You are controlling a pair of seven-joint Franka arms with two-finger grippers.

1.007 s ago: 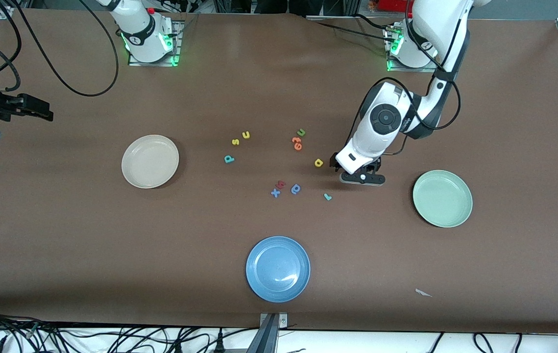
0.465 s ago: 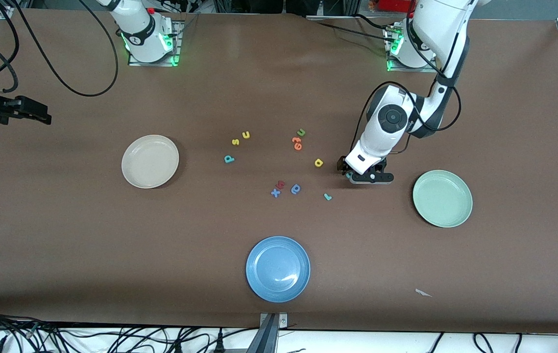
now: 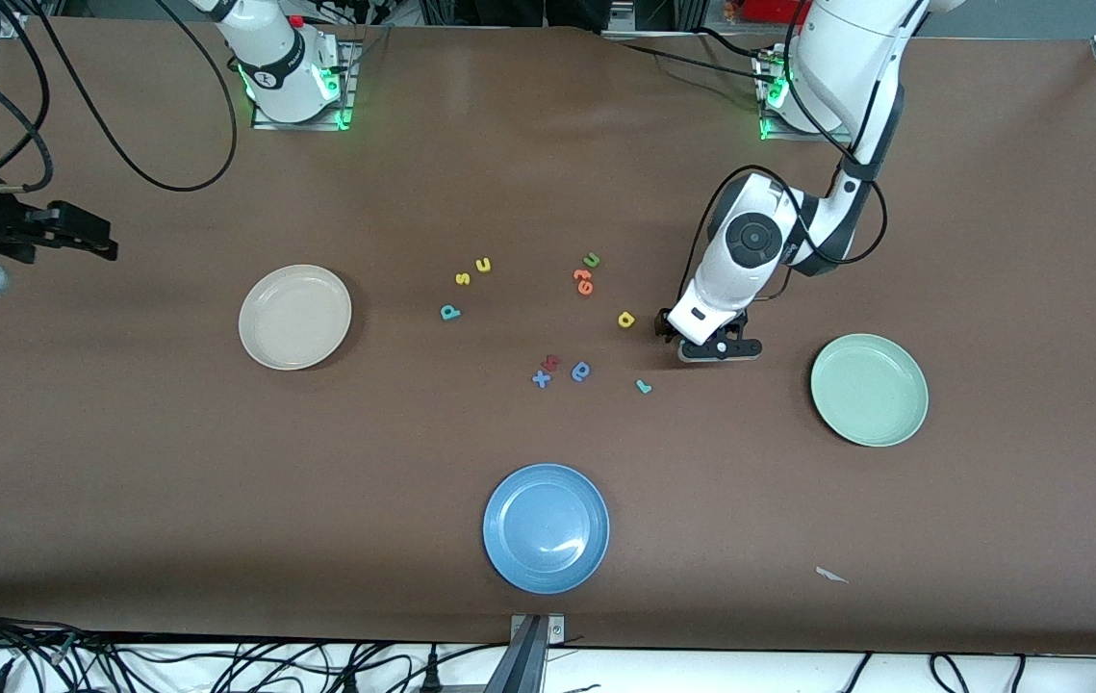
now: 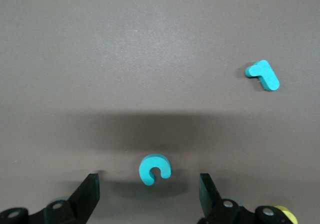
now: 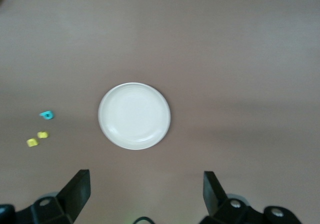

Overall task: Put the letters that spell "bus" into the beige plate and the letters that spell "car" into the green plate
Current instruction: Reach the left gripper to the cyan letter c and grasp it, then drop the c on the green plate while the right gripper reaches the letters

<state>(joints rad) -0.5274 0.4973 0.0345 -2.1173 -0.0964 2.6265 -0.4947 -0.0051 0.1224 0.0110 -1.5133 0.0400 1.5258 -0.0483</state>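
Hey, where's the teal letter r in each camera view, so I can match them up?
Front view: the teal "r" lies on the table, nearer the front camera than the left gripper.
Left wrist view: the same letter shows near the upper right of the picture.
Right wrist view: not in it.
Shared landmark: the left gripper, its open fingers framing the teal "c".

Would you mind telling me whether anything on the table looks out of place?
One thing: a small white scrap lies on the table, nearer the camera than the green plate; it looks like litter, not a foam letter.
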